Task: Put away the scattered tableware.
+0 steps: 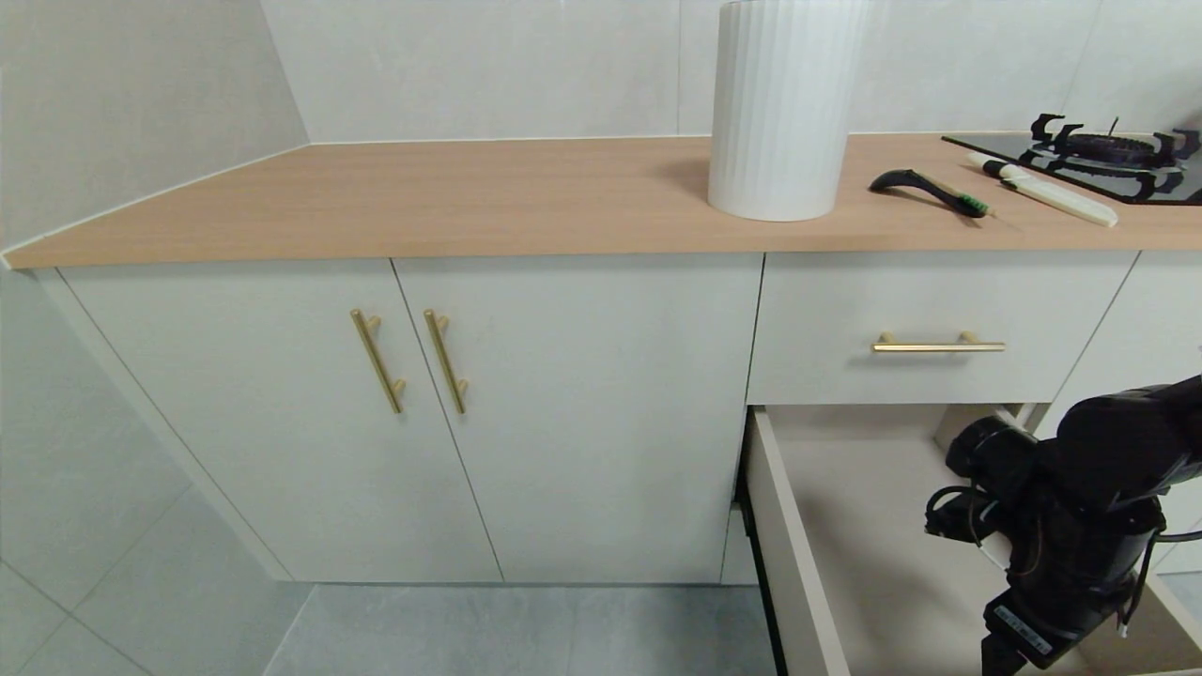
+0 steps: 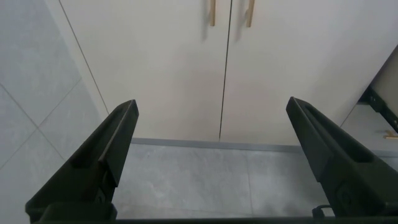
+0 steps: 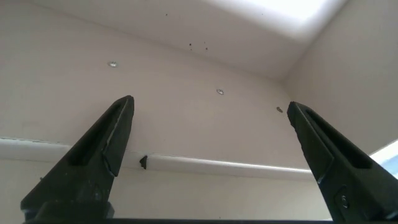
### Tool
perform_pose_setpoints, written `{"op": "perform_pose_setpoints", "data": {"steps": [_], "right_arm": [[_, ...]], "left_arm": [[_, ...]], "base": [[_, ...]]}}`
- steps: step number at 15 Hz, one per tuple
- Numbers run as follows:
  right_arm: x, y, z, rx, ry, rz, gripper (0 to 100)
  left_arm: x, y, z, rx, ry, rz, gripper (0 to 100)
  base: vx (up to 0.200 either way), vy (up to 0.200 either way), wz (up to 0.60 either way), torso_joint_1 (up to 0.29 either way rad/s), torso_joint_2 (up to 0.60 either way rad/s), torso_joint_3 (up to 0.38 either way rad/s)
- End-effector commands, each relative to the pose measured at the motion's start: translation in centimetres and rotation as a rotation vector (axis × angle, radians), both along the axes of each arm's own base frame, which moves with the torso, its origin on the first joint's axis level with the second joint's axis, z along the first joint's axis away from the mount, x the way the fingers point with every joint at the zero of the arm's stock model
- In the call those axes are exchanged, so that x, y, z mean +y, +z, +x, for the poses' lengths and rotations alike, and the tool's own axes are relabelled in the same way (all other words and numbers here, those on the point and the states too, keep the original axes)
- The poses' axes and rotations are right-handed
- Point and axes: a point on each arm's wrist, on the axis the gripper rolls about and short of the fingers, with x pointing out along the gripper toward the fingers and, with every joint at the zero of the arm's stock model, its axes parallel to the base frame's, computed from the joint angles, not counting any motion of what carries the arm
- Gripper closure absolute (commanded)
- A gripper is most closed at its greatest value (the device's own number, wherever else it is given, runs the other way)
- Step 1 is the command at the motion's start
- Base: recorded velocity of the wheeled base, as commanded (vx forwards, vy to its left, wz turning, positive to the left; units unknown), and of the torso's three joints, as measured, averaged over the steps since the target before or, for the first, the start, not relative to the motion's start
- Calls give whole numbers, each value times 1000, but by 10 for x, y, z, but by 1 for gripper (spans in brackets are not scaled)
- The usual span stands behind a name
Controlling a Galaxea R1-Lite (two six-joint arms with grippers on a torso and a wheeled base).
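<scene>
Right end effector [image 3: 209, 102], spread wide, hangs inside the open lower drawer [image 1: 869, 507].

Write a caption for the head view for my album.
A black utensil, white utensil and ribbed white container on the counter; right arm at the open drawer.

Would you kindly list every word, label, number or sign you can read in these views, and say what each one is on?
No text can be read in these views.
The white sticker on the right arm: print too small to read.
The green band on the black-handled tool: any marking is too small to tell.
The white ribbed container, cabinet doors and drawer front: no print.
</scene>
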Motion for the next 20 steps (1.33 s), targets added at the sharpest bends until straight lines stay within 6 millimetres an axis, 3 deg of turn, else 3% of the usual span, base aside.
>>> {"op": "perform_pose_setpoints", "data": {"steps": [1,12,18,20], "right_arm": [[0,-3,-2,32,7,-17,0],[3,-4,-6,77,35,-51,0],[-5,92,-30,-344,-48,71,0],[-6,114,-36,-459,-96,113,0]], "left_arm": [[0,0,0,0,1,0,0],[0,0,0,0,1,0,0],[0,0,0,0,1,0,0],[0,0,0,0,1,0,0]], "base": [[0,0,0,0,0,0],[0,0,0,0,0,0],[0,0,0,0,0,0],[0,0,0,0,0,0]]}}
